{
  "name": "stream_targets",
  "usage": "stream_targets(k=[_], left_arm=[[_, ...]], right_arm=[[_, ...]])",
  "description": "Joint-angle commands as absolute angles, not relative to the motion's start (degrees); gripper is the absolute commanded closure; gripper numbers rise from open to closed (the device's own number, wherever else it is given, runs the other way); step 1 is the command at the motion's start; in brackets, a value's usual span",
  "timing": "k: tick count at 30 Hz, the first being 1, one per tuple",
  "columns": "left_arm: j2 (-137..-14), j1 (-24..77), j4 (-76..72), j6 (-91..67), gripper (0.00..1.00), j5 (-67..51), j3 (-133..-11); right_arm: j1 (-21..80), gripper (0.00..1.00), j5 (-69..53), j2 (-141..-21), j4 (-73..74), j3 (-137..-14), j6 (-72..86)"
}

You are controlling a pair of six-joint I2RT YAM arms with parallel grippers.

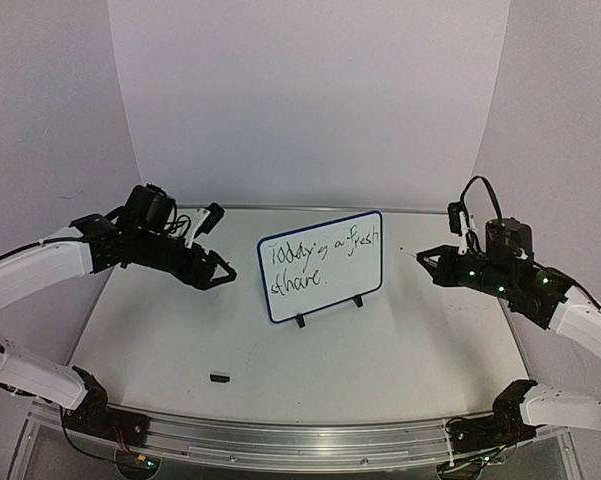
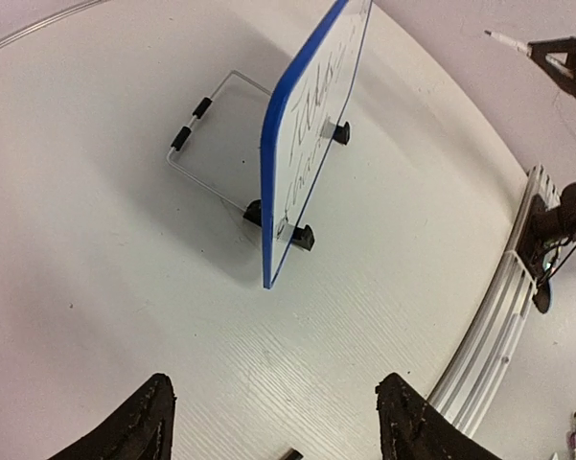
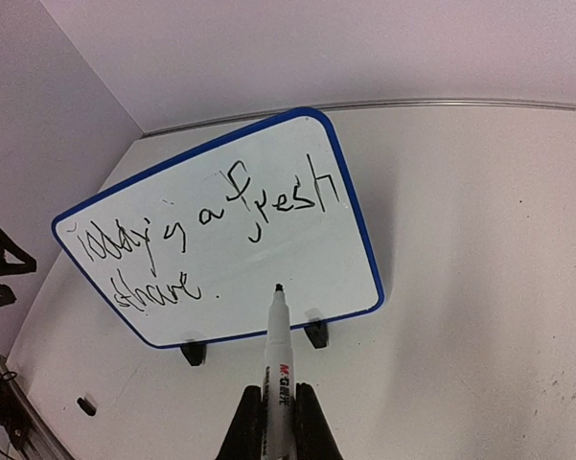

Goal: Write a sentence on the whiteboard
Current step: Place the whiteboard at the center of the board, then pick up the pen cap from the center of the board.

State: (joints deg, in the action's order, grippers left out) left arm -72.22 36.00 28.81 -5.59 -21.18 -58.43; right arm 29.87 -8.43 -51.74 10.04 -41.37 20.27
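The whiteboard (image 1: 322, 265) stands upright on its two black feet at the middle of the table, seen edge-on in the left wrist view (image 2: 297, 144). The sentence (image 3: 192, 230) runs across it in two lines of black script. Left of the board and apart from it, my left gripper (image 1: 218, 272) is open, with nothing between its fingers (image 2: 276, 407). My right gripper (image 1: 427, 262) is to the board's right, shut on a white marker pen (image 3: 279, 331). The pen's bare tip points at the board's lower part, and in the top view it is apart from the board.
A small black cap (image 1: 219, 377) lies on the table near the front, also low in the left wrist view (image 2: 289, 453). A wire stand (image 2: 206, 134) props the board from behind. An aluminium rail (image 1: 280, 435) runs along the near edge. White walls enclose the back and sides.
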Motion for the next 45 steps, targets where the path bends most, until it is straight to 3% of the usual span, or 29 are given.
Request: stream_targets(k=[1, 16, 30, 39, 45], left_arm=[[-66.81, 39.85, 21.29, -15.80, 0.28, -15.34, -49.49], [-67.96, 54.31, 26.16, -26.48, 0.34, -5.22, -39.95], [-70.43, 55.11, 19.58, -28.69, 0.33, -7.21, -33.47], [-74.63, 55.10, 17.56, -27.34, 0.51, -9.31, -32.90], [-77.68, 55.14, 17.78, -26.81, 0.54, -11.14, -33.34]], right_arm=[[29.56, 1.00, -9.37, -51.61, 10.98, -42.35, 19.78], [29.58, 1.00, -22.42, -53.45, 10.30, -42.90, 20.08], [29.59, 1.00, -23.03, -52.63, 10.47, -42.80, 21.07], [29.56, 1.00, -22.54, -50.94, 10.61, -42.04, 21.68], [29.62, 1.00, -22.88, -50.98, 10.63, -42.10, 21.71]])
